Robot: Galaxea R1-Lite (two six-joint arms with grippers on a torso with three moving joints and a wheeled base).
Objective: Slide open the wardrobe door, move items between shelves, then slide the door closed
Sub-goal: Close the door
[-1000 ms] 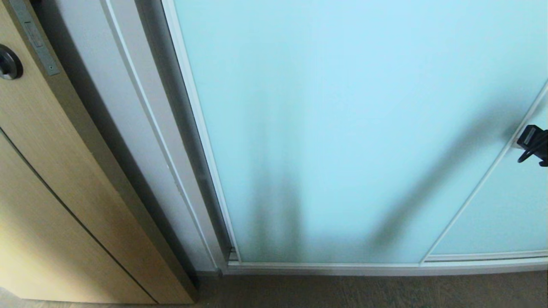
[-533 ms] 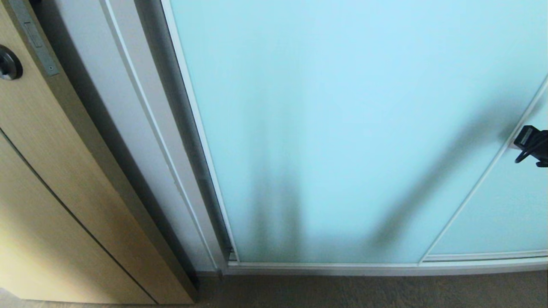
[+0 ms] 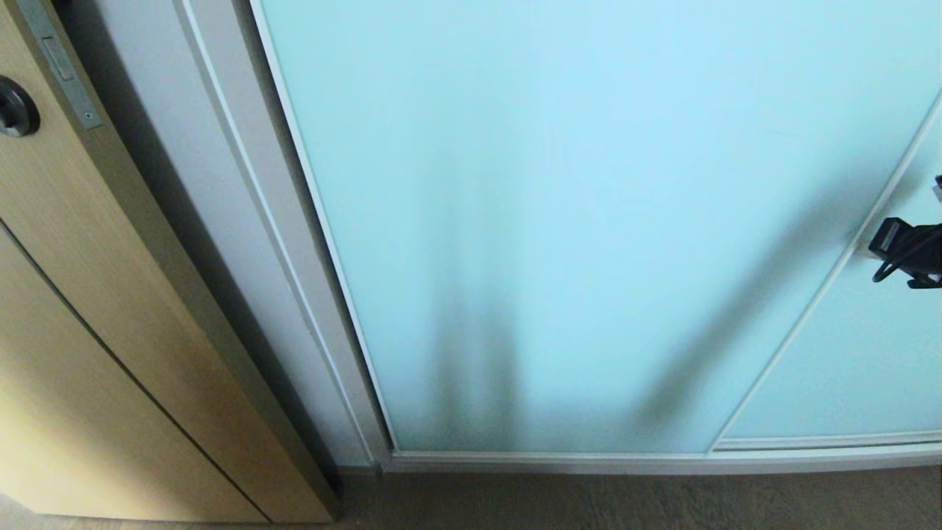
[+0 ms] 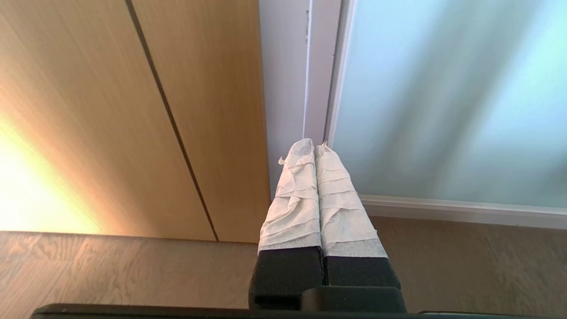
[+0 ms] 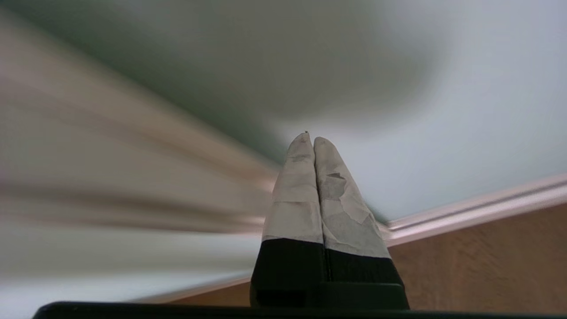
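Since the earlier frame the door (image 3: pixel 559 221) was seen to have slid leftward: its left frame edge had been carried closer to the white jamb (image 3: pixel 147 184), and the dark gap beside that jamb had been narrowed to almost nothing. The right end effector (image 5: pixel 310 141), clenched and empty, had been shifted left with it, and its black wrist mount was set against the door's slim right stile at the right border of the head view. In the right wrist view the taped fingers (image 5: pixel 301 195) were pressed together, with the frosted glass close ahead of them and the bottom rail (image 5: pixel 478 204) below them; contact could not be confirmed. The left end effector (image 4: pixel 315 146), likewise clenched on nothing, was parked low, pointed at the jamb, with the tan wooden door (image 4: pixel 133 110) off to one side of it. No shelves or cushion were in view. The closing step was judged to be in hand and nearly complete. Next, a short further push toward the jamb would be called for, followed by withdrawal of the right arm.
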